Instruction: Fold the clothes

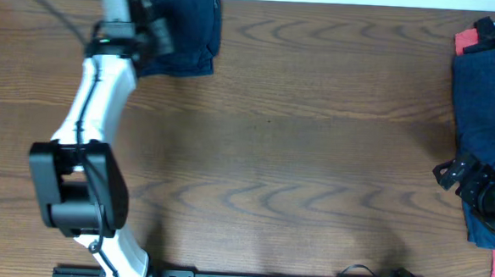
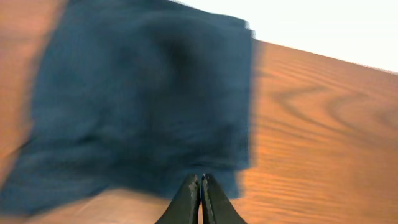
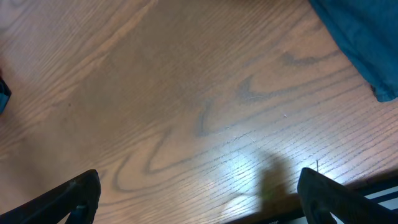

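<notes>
Overhead and wrist views of a wooden surface (image 1: 298,141) with clothes at two ends.

A folded dark blue garment (image 1: 189,29) is seen at the far left corner of the surface, lying flat, its far edge at the surface's rim. The left gripper (image 1: 152,23) is positioned over the left part of this garment, so that part is hidden from above by the white arm. In the left wrist view, which is blurred, the left gripper (image 2: 201,186) is shown with its jaws pressed together at the near edge of the garment (image 2: 143,93); no cloth is seen between them.

A pile of blue clothes (image 1: 488,92) is heaped at the right edge, with a red garment (image 1: 467,38) showing at its far side. The right gripper (image 1: 454,173) is placed at the near left border of this pile. In the right wrist view its jaws are spread wide over bare wood (image 3: 186,99), with nothing between them, and a corner of the blue pile (image 3: 360,37) lies beyond. The middle of the surface separates the two groups of clothes, which are well apart.
</notes>
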You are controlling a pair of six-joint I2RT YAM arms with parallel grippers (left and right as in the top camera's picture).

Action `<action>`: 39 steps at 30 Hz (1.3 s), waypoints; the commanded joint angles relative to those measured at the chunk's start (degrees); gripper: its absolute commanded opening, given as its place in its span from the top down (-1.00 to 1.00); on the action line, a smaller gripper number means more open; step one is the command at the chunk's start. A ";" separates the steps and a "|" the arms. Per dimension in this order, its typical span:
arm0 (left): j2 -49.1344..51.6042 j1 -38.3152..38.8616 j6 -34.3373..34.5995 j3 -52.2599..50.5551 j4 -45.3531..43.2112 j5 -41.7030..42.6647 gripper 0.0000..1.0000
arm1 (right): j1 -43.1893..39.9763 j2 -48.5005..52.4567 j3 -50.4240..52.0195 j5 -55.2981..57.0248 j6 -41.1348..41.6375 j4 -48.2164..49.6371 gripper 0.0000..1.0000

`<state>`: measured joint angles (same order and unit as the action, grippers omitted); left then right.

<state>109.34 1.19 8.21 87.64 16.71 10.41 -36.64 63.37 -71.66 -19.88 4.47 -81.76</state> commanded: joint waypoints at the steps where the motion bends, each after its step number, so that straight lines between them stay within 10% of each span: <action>1: 3.32 4.07 -13.22 0.24 -4.17 1.81 0.88 | -0.04 0.07 -0.48 -0.07 -0.90 -0.44 -0.98; 39: 25.35 10.71 -14.23 0.24 -28.24 -3.87 0.88 | -0.04 0.07 -0.48 -0.04 -0.68 -1.62 -0.98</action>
<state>133.84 12.16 -4.95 87.68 -10.98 8.75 -36.64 63.37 -71.66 -19.84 4.47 -83.31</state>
